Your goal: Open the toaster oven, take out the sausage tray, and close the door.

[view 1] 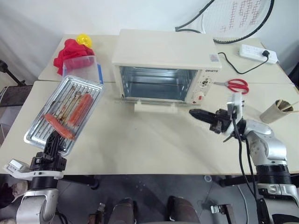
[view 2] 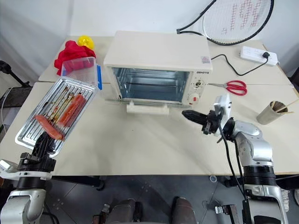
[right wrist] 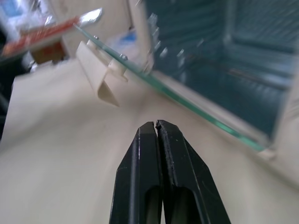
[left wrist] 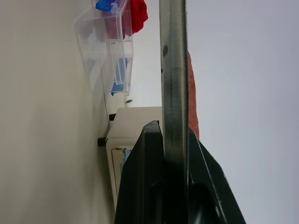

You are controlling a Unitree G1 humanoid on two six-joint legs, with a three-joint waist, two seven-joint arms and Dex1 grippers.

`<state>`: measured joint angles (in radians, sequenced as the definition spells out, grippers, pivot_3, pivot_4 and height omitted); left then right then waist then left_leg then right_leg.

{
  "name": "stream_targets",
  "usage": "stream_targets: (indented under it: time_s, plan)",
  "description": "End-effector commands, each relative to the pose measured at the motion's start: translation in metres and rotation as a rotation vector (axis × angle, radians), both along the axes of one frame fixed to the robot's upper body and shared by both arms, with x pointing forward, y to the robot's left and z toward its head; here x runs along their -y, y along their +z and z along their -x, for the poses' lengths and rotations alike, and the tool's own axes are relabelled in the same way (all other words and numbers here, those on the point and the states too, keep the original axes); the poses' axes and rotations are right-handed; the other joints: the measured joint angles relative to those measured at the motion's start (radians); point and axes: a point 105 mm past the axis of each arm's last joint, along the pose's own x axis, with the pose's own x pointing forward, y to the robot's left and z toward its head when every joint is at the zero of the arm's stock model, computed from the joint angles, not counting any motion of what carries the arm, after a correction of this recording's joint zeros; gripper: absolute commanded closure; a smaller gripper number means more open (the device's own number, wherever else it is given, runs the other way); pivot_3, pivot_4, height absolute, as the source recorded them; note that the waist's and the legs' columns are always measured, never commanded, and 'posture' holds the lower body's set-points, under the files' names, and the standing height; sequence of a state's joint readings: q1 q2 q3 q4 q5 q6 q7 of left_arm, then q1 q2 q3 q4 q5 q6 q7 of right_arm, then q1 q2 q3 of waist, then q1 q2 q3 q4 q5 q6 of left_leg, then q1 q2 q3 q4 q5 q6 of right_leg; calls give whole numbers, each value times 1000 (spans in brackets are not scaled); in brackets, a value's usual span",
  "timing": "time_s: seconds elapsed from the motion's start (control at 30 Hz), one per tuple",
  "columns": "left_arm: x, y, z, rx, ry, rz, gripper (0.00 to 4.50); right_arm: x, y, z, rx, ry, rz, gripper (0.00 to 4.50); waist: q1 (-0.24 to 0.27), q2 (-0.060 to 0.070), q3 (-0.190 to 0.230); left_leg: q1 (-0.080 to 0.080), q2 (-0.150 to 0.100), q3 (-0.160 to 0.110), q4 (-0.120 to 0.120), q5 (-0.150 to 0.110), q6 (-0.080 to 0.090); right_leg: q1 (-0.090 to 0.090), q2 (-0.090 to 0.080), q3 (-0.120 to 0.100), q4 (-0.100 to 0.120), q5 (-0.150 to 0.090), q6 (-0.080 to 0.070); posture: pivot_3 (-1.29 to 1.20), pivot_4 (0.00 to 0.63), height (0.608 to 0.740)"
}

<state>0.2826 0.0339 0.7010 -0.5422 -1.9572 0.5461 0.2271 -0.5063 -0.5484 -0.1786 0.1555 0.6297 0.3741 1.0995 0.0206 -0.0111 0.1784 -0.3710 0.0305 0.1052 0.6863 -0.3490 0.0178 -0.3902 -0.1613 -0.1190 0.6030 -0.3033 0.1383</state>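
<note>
The cream-white toaster oven [view 1: 163, 51] stands at the back of the table, its inside bare. Its glass door [right wrist: 187, 100] hangs folded down in front, with the bar handle [view 1: 155, 107] toward me. To the left, the shiny sausage tray [view 1: 46, 106] is raised and tilted, carrying two red-orange sausages [view 1: 80, 108]. My left gripper [view 1: 51, 140] is shut on the tray's near edge [left wrist: 173, 70]. My right gripper [view 1: 194, 113] is shut and empty. It hovers just right of the door handle and points left toward it.
A clear plastic box with blue clips [view 1: 84, 67], a red cloth [view 1: 70, 51] and a yellow ball [view 1: 84, 39] sit behind the tray. Red scissors [view 1: 236, 85], a power strip [view 1: 258, 53], a racket [view 1: 233, 18] and a paper cup of sticks [view 1: 276, 111] lie to the right.
</note>
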Motion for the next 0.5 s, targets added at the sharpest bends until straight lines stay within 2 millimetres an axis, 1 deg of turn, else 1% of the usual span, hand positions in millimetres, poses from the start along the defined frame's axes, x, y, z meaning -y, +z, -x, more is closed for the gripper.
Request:
stream_targets:
  time_s: [0.03, 0.07, 0.13, 0.33, 0.4, 0.43, 0.5]
  plan:
    - [3, 9, 6, 42, -8, -22, 4500, -1, 41, -2, 100, -37, -111, 4418, -3, 0, 0, 0, 0, 0, 0, 0, 0, 0, 0, 0, 0, 0, 0, 0, 150, 740]
    - [3, 9, 7, 45, -12, -25, 4500, -2, 49, -3, 109, -46, -141, 4418, -3, 0, 0, 0, 1, 0, 0, 0, 0, -1, 0, 0, 0, 0, 0, 0, 150, 740]
    - [5, 8, 7, 39, -28, -38, 4500, -4, 54, -3, 107, -41, -157, 4418, -3, 0, 0, 0, 1, 0, -1, 0, 0, -1, 0, 0, 0, 0, 0, 0, 150, 740]
    - [17, 8, 9, 36, -120, -94, 4500, -1, 52, 8, 125, -44, -75, 4418, 6, 0, 0, -2, 0, 0, -1, -1, 0, -1, 0, 0, -1, 0, 0, 0, 150, 740]
    - [25, 6, 8, 27, -196, -134, 4500, 5, 47, 18, 124, -48, -18, 4046, 6, 0, 0, -2, -1, 0, -1, -1, 0, -1, 0, 0, -1, 0, 0, 0, 150, 740]
    - [33, 3, 6, 8, -275, -175, 4500, 7, 41, 29, 123, -33, 40, 3854, 7, 0, 0, -2, -1, 0, -1, -1, 0, -1, 0, -1, -2, 0, 0, 0, 150, 740]
    - [43, -1, 3, -5, -396, -220, 4500, 12, 28, 46, 146, -21, 158, 3235, 11, 0, 0, -2, -1, -1, -2, -1, 0, -1, 0, -2, -2, 0, 0, 0, 150, 740]
